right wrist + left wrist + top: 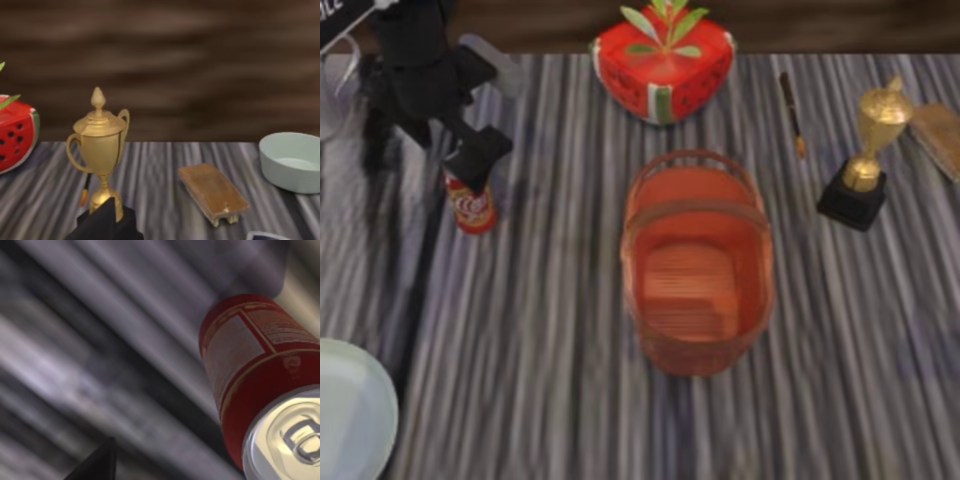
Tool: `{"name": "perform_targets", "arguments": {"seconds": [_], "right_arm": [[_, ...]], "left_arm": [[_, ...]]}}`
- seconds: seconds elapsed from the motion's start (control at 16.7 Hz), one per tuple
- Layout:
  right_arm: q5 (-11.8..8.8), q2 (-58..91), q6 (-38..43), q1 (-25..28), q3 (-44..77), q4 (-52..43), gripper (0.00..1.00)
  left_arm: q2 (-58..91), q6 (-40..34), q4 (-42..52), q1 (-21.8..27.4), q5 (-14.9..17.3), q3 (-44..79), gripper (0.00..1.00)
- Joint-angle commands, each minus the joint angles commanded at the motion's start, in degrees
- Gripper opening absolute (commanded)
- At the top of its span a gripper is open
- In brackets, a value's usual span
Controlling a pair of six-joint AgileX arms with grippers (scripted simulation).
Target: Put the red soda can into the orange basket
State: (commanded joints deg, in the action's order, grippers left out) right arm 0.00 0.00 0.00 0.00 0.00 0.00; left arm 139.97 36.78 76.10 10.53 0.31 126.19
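Observation:
The red soda can [472, 206] stands upright on the striped table at the left, well apart from the orange basket [697, 262] in the middle. My left gripper [477, 160] hovers right over the can's far side. In the left wrist view the can [250, 365] fills the right part of the frame with its silver top close by. One dark fingertip [102, 464] shows well clear of it, so the jaws stand open and hold nothing. My right gripper [117, 215] is out of the top view, parked at the right, open and empty.
A red box with green leaves [663, 58] sits behind the basket. A gold trophy [870, 150], a pen [792, 112] and a brown wooden block [212, 192] are at the right. A pale bowl [292, 160] stands farther off. A pale plate [350, 415] lies at the front left.

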Motion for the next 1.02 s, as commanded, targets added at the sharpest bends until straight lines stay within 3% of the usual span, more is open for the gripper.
{"name": "perform_targets", "arguments": {"seconds": [0.72, 1.02], "right_arm": [[0.0, 0.0, 0.0, 0.0, 0.0, 0.0, 1.0], [0.0, 0.0, 0.0, 0.0, 0.0, 0.0, 1.0]], "left_arm": [[1.4, 0.1, -10.2, -0.1, 0.0, -8.8, 1.0], [1.4, 0.1, -10.2, -0.1, 0.0, -8.8, 0.62]]}}
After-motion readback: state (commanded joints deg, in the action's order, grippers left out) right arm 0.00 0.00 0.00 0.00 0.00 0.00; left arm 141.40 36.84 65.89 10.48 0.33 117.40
